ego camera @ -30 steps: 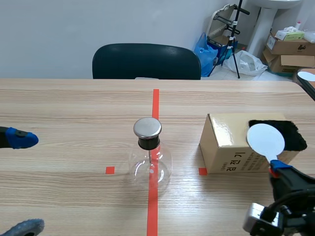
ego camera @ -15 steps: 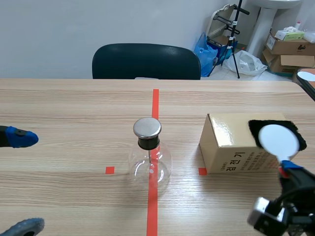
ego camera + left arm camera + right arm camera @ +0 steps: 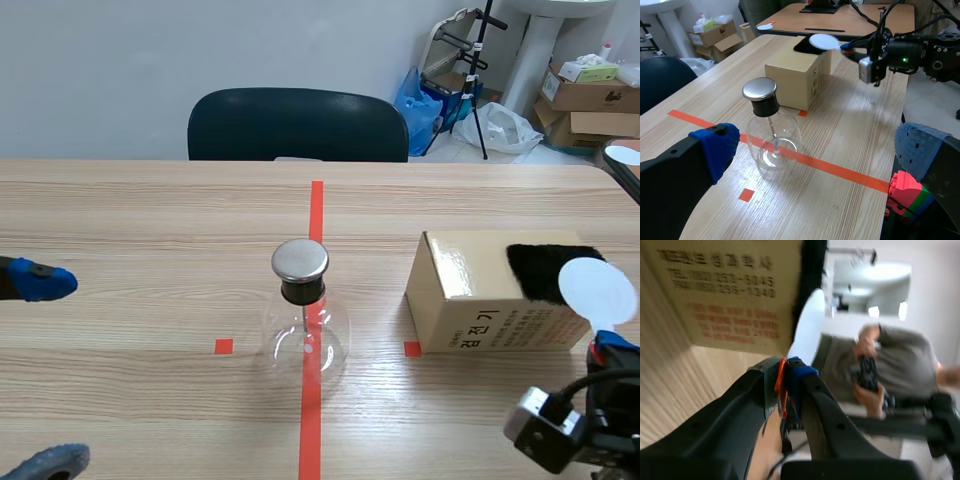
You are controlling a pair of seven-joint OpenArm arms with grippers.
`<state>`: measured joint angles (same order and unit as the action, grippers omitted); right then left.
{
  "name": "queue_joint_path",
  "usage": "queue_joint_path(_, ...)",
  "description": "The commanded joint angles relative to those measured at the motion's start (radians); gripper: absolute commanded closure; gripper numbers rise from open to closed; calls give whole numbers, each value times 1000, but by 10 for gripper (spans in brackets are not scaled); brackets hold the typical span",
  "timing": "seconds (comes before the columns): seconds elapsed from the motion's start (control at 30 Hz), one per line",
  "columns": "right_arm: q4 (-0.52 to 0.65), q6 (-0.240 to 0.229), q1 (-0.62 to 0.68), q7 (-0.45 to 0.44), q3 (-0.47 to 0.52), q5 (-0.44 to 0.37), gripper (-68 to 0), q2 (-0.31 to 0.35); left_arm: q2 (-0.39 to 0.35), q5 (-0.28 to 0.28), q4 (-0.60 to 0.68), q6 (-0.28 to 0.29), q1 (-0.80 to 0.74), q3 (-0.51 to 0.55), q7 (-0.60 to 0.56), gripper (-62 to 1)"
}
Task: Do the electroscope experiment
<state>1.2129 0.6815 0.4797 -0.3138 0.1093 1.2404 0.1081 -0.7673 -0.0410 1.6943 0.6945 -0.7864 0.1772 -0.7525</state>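
The electroscope, a clear glass flask (image 3: 305, 335) with a metal cap (image 3: 300, 260), stands on the red centre tape; the left wrist view shows the flask (image 3: 771, 137) ahead of the fingers. To its right is a cardboard box (image 3: 480, 300) with a black fur cloth (image 3: 545, 270) on top. My right gripper (image 3: 610, 350) is shut on the orange handle of a white disc paddle (image 3: 598, 290), held at the box's right end, beside the cloth. In the right wrist view the disc (image 3: 810, 325) rises from my gripper (image 3: 785, 385). My left gripper (image 3: 40, 372) is open at the left.
A dark chair (image 3: 297, 125) stands behind the table's far edge. Cardboard boxes (image 3: 590, 95) and bags sit on the floor at the back right. Another white disc (image 3: 622, 155) lies on a neighbouring table. A person (image 3: 890, 370) holding a device appears behind the paddle.
My right gripper has carried the white disc rightward across the black cloth to the box's right end. The left arm and flask have not moved.
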Motion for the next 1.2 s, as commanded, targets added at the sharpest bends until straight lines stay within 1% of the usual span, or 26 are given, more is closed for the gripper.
queue_joint_path(0.0,12,2,-1,-160,0,13,-10,16,4,-14,5,2,3,-3,-14,-623)
queue_joint_path(0.03,13,11,-1,-192,0,12,-11,16,4,-14,5,2,3,-3,-14,-623)
queue_joint_path(0.07,14,30,1,-156,0,9,-11,14,4,-14,5,2,3,-3,-14,-623)
queue_joint_path(0.13,14,35,6,19,0,3,-10,11,4,-15,5,2,3,-3,-14,-623)
queue_joint_path(0.17,14,25,8,78,1,3,-11,11,4,-15,5,2,3,-3,-14,-623)
queue_joint_path(0.2,14,14,8,68,1,10,-11,12,4,-14,5,2,3,-3,-14,-623)
queue_joint_path(0.23,14,5,4,-5,0,13,-11,14,4,-14,5,2,3,-3,-14,-623)
queue_joint_path(0.27,14,6,0,-101,0,13,-10,15,4,-15,5,2,3,-3,-14,-623)
queue_joint_path(0.3,14,8,-2,-154,0,13,-11,16,4,-15,5,2,3,-3,-14,-623)
queue_joint_path(0.33,15,27,-3,-144,1,12,-11,15,4,-15,5,2,3,-3,-14,-623)
queue_joint_path(0.37,15,46,-3,-77,1,7,-10,13,4,-15,5,2,3,-3,-14,-623)
queue_joint_path(0.4,15,48,1,22,1,4,-11,11,4,-15,5,2,3,-3,-14,-623)
queue_joint_path(0.43,15,35,3,101,2,3,-11,11,4,-15,5,2,3,-3,-14,-623)
queue_joint_path(0.47,14,13,3,125,2,5,-11,11,4,-15,5,2,3,-3,-14,-623)
queue_joint_path(0.5,14,-1,2,92,2,11,-10,14,4,-15,5,2,3,-3,-14,-623)
queue_joint_path(0.57,15,-1,-4,-50,0,13,-10,14,4,-14,5,2,3,-3,-14,-623)
queue_joint_path(0.6,15,7,-6,-88,0,13,-11,14,4,-14,5,2,3,-3,-14,-623)
queue_joint_path(0.63,15,12,-6,-91,0,12,-11,13,4,-14,5,2,3,-3,-14,-623)
queue_joint_path(0.67,15,14,-6,-66,1,9,-10,13,4,-14,5,2,3,-3,-14,-623)
queue_joint_path(0.73,15,13,-6,14,1,9,-11,14,4,-14,5,2,3,-3,-14,-623)
queue_joint_path(0.77,15,13,-6,28,1,9,-10,14,4,-14,5,2,3,-3,-14,-623)
queue_joint_path(0.8,15,13,-6,27,1,10,-10,14,4,-14,5,2,3,-3,-14,-623)
queue_joint_path(0.9,15,14,-9,-23,0,16,-11,13,4,-14,5,2,3,-3,-14,-623)
queue_joint_path(0.93,15,14,-10,-26,0,18,-11,12,4,-15,5,2,3,-3,-14,-623)
queue_joint_path(1.17,15,14,-12,-6,2,18,-10,2,4,-15,5,2,3,-3,-14,-623)
